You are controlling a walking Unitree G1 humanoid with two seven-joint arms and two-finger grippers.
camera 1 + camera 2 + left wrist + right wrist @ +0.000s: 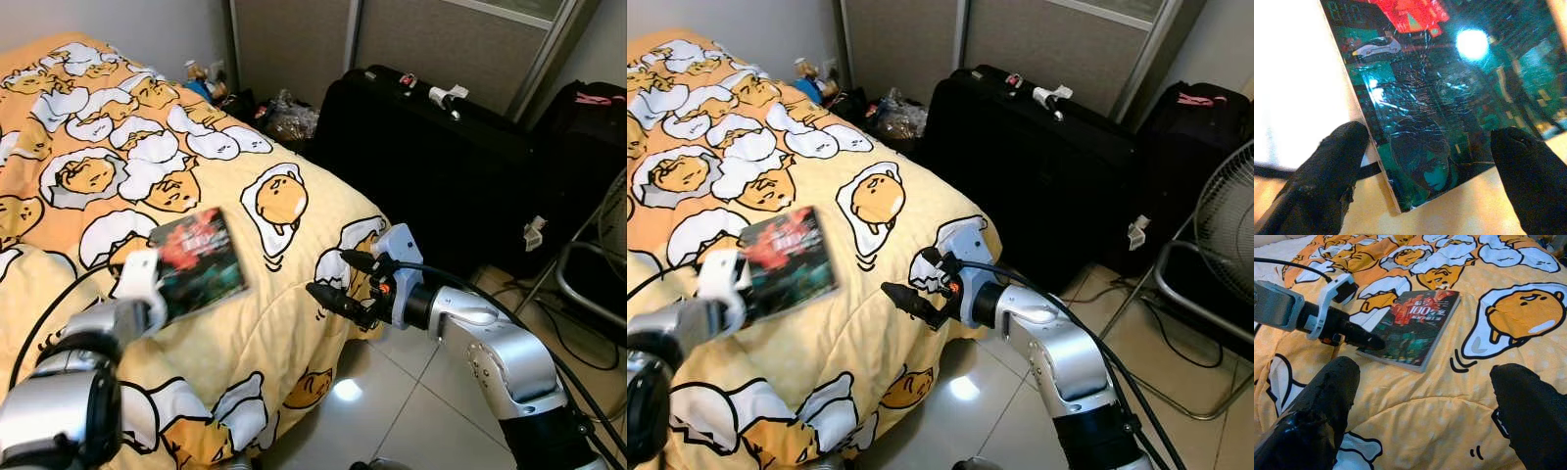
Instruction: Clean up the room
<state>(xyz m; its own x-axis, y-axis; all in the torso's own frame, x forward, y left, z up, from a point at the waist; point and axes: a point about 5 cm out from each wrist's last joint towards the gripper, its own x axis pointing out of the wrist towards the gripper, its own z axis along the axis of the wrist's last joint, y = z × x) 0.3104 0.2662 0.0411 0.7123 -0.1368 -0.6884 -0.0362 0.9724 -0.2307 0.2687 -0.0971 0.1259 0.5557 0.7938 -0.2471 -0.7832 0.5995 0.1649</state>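
Your left gripper (1364,340), fingers spread, straddles the book (199,262) on the duvet (284,323); closing unevenly could push it away. The right gripper (343,284) hovers open nearby.

Silver arms, black cables, white wrist brackets, black-fingered right end effector (338,281)

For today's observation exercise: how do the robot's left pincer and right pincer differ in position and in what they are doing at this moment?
The left pincer sits at the near edge of the glossy dark book with the red and green cover on the yellow egg-print bedspread, fingers either side of its corner; the right pincer hangs over the bed's edge, apart from the book. The left touches the book; the right holds nothing. Both are open, with two black fingers.
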